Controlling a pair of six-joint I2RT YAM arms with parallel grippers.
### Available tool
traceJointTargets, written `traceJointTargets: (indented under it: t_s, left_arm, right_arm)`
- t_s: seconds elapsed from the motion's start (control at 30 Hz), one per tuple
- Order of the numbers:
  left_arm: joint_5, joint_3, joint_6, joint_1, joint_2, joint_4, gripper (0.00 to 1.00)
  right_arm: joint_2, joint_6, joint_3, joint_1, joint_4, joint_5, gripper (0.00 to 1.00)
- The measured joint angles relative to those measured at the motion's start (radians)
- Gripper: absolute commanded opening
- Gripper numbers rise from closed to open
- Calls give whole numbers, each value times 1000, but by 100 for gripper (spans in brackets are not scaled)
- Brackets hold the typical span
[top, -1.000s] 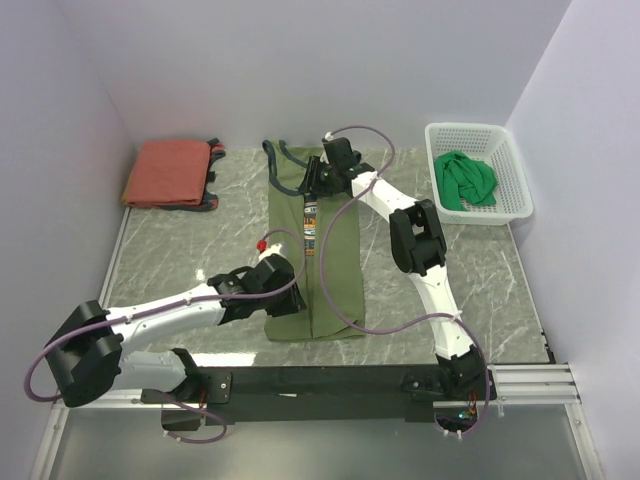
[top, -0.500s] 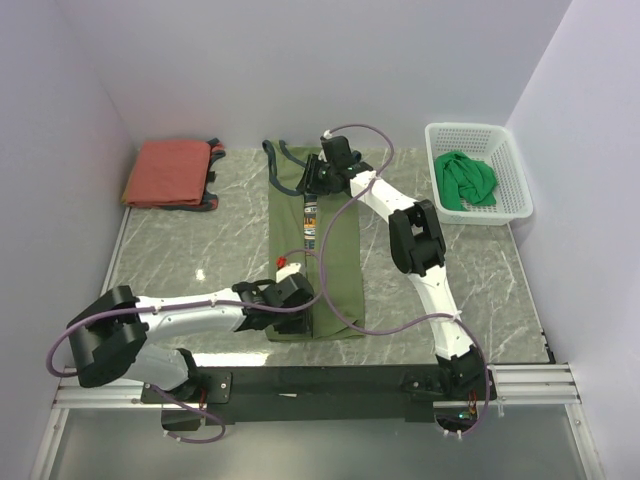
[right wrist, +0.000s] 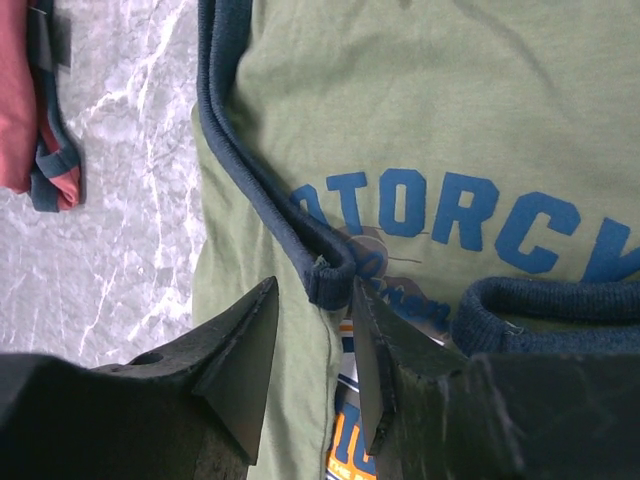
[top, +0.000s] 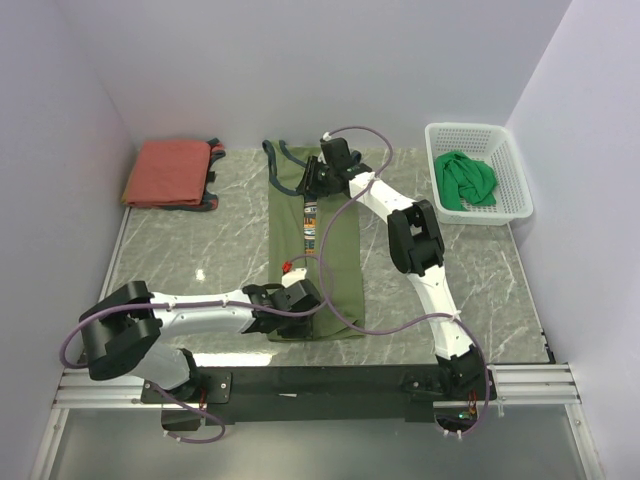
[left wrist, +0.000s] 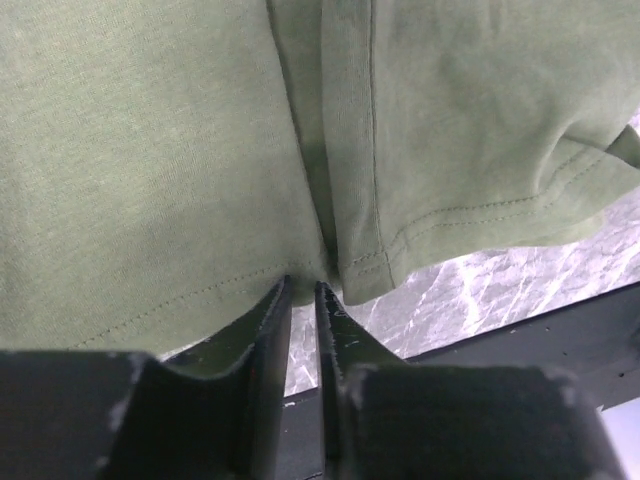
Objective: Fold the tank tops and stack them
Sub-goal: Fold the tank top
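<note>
The olive green tank top (top: pixel 335 250) lies as a long folded strip down the middle of the table. My left gripper (top: pixel 305 300) sits at its near hem; in the left wrist view (left wrist: pixel 302 288) the jaws stand nearly together, their tips at the hem's edge (left wrist: pixel 360 262). My right gripper (top: pixel 312 180) is at the far end, open, with its jaws (right wrist: pixel 312 290) either side of the navy trim (right wrist: pixel 325 275) beside the chest graphic. The rust-red top (top: pixel 168 172) lies folded at the far left. The bright green top (top: pixel 466 182) lies bunched in the basket.
A white mesh basket (top: pixel 465 127) stands at the far right corner. Walls close the left, back and right sides. The black rail (top: pixel 330 380) runs along the near edge, just in front of the hem. The rust-red top's edge shows in the right wrist view (right wrist: pixel 25 110).
My left gripper has moved down and slightly toward the near edge, from above the olive top to its near hem. My right gripper has barely moved.
</note>
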Motion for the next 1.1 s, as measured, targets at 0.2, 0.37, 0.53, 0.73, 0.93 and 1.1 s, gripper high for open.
traceJointTargets:
  t_s: [0.2, 0.37, 0.53, 0.73, 0.93, 1.1]
  left_arm:
    - [-13, 9, -5, -9, 5, -5, 5]
    - [-29, 15, -5, -11, 5, -18, 12]
    - [-38, 15, -9, -16, 5, -26, 36]
    - [-55, 41, -9, -26, 14, -43, 33]
    - [-75, 74, -9, -37, 68, -49, 25]
    - [-102, 89, -11, -51, 92, -71, 21]
  right_arm:
    - [0, 3, 0, 3, 4, -1, 36]
    - [0, 4, -1, 5, 8, -2, 35]
    - [0, 5, -2, 5, 15, -3, 36]
    - [0, 8, -3, 6, 20, -3, 36]
    - [0, 9, -11, 7, 26, -3, 36]
    - [0, 11, -21, 7, 30, -4, 36]
